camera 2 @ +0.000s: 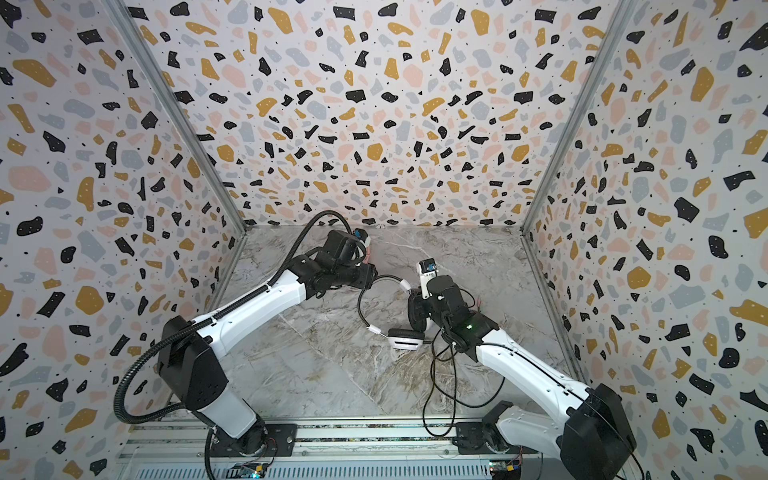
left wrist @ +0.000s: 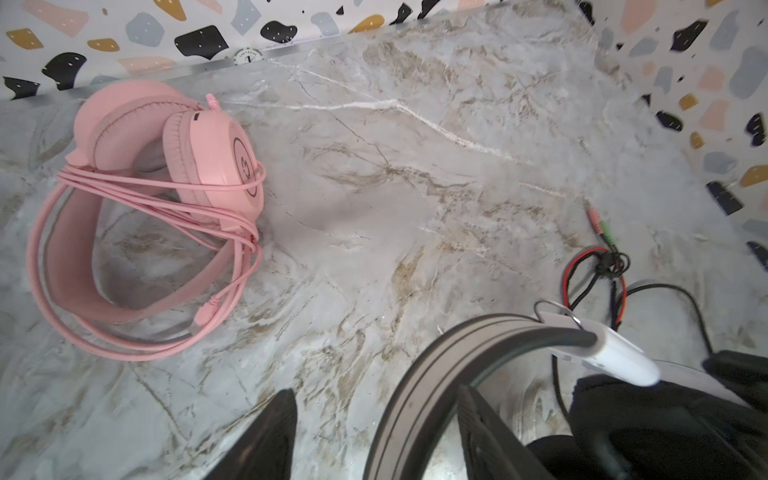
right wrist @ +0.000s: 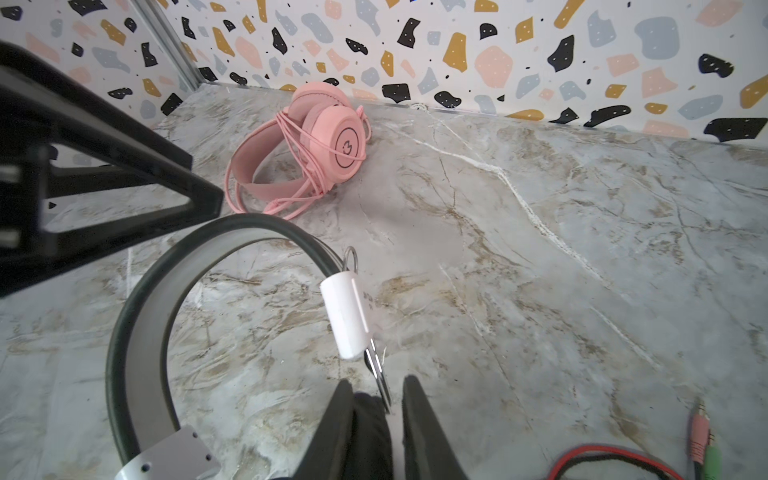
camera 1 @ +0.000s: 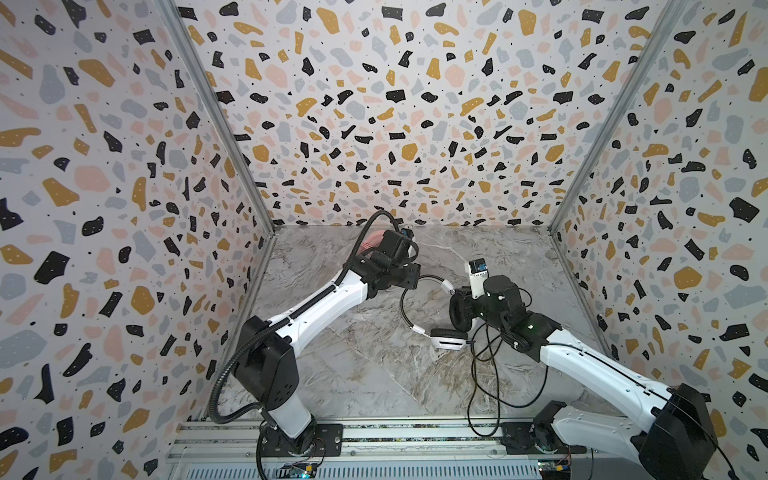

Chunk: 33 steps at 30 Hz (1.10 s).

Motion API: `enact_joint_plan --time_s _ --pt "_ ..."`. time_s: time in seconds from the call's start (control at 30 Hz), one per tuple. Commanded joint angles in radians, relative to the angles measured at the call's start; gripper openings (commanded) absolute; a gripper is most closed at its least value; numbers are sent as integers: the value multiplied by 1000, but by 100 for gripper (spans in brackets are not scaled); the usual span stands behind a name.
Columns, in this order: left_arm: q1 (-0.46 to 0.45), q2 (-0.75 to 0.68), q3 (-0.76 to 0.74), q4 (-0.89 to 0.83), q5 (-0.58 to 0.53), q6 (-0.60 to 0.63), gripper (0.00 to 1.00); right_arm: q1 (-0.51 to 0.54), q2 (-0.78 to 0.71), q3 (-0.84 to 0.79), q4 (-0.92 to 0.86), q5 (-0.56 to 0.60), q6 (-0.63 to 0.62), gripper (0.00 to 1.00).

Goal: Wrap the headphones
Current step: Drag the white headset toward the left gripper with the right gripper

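**Surface/room.** Flat marble-pattern tabletop (camera 1: 365, 374), grey with tan veins. Terrazzo-print walls (camera 1: 374, 124) close it on three sides. A metal corner post (camera 1: 216, 116) stands at each back corner. An aluminium rail (camera 1: 395, 432) along the front carries my two arm bases.

**Tools.**
- My left gripper (left wrist: 376, 392) has its jaws apart, straddling the headband of the white-and-black headset (left wrist: 428, 374). Marble shows between the band and one finger, so it is not clamped.
- My right gripper (right wrist: 378, 382) is closed on that headset's black ear pad and holds that cup up on edge.
- The other cup (camera 1: 446, 338) hangs above the marble between my two forearms, rail-side of both grippers.

**Other task item.** The pink headset (left wrist: 208, 153) lies ahead of my left fingertips, near the back wall, with its own cable wound round it. It is well apart from both grippers.

**Edges/clearance.**
- The black cable (left wrist: 665, 285) trails loose alongside my right forearm, and one loop reaches the rail.
- Its plugs (left wrist: 597, 222) rest just beside my right gripper, on the right-wall side.
- Open marble runs ahead of my right gripper to the back wall.
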<state>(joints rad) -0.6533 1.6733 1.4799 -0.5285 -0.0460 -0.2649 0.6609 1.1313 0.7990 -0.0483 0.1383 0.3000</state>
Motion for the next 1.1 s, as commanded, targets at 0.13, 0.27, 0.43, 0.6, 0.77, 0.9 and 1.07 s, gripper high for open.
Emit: enact_joint_plan --time_s 0.13,0.27,0.43,0.6,0.77,0.9,1.07 --pt "-20 49 43 -85 -65 69 60 12 -73 53 52 -40 49 22" --pt "-23 44 29 -81 -40 64 60 14 -77 49 70 -24 51 22" --pt "-22 -20 -16 -24 -32 56 61 12 -35 45 54 29 42 20" --pt "-20 -62 -66 18 -87 57 63 -15 25 66 -22 15 -15 24" --pt "3 -64 -89 32 -68 57 63 -251 115 136 -214 -222 -50 56" --pt "26 -61 -131 69 -2 45 63 -323 159 144 -291 -265 -116 69" --pt "38 -37 -131 55 38 53 63 -323 217 135 -286 -300 -145 77"
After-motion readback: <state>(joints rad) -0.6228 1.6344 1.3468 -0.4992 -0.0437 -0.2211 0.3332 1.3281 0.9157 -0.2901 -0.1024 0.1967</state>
